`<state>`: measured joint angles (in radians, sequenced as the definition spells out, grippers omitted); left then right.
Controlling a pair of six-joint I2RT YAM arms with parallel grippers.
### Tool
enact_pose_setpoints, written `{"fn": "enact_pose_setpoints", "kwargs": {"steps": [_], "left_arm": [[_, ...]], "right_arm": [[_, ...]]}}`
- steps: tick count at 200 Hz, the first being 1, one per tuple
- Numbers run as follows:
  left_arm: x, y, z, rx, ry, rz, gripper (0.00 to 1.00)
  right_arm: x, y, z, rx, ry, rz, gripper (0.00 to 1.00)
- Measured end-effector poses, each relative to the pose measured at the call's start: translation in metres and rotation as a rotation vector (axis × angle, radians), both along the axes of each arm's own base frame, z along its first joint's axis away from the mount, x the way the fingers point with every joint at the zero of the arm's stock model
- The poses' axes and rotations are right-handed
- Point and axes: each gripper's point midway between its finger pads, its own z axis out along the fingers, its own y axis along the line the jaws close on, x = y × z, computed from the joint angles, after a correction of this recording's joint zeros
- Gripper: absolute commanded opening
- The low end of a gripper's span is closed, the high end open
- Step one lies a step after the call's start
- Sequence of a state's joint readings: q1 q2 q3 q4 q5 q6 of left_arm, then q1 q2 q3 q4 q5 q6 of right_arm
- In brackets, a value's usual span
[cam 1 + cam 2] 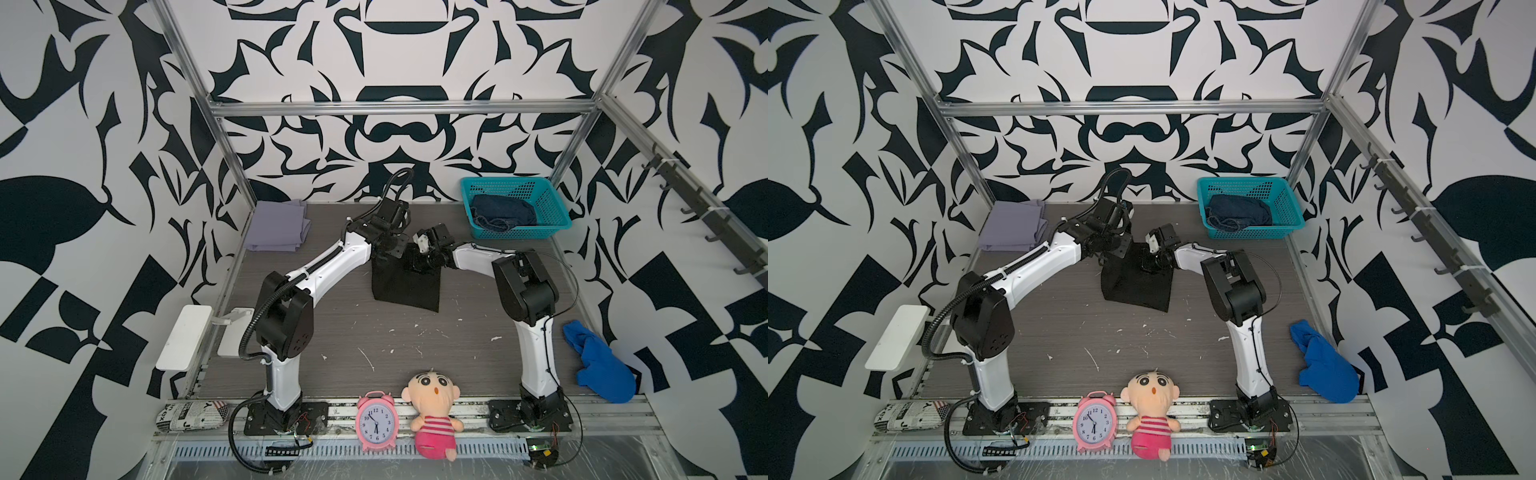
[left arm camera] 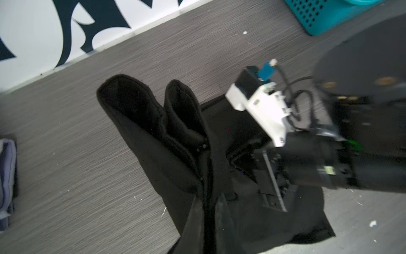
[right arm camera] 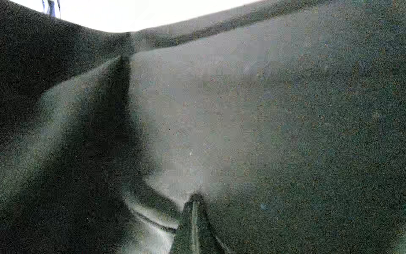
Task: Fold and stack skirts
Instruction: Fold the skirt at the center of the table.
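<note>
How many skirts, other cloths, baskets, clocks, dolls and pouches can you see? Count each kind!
Skirts: 3 (lavender skirt, black skirt, denim skirt)
Other cloths: 1 (blue cloth)
Baskets: 1 (teal basket)
Clocks: 1 (pink alarm clock)
Dolls: 1 (plush doll)
Pouches: 1 (newsprint pouch)
Total: 8

Walls: the back wall (image 1: 399, 54) and both side walls are white with bold black, leaf-like shapes.
Frame: silver aluminium bars (image 1: 399, 109) run across the back and up the corners.
Table: the table (image 1: 415, 345) is grey wood-grain, flecked with white scraps and scratches.
Right side: a dark rail of hooks (image 1: 712, 220) slopes along the wall.
Left side: a white panel (image 1: 185, 336) juts out beside the table edge.
Front: a slotted metal channel (image 1: 332, 451) runs along the near edge.
Light: even and bright, with soft shadows.
</note>
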<state>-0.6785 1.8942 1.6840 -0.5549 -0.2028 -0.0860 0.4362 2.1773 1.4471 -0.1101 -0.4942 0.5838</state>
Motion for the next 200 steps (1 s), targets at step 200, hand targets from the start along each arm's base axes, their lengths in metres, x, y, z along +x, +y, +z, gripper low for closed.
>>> {"fn": "enact_pose_setpoints", "kwargs": {"steps": [200], "left_arm": [[-0.007,-0.025,-0.040,0.091,0.027,-0.030,0.00]], "right_arm": [[-0.007,-0.049,0.111,0.069,-0.175,-0.055,0.19]]}}
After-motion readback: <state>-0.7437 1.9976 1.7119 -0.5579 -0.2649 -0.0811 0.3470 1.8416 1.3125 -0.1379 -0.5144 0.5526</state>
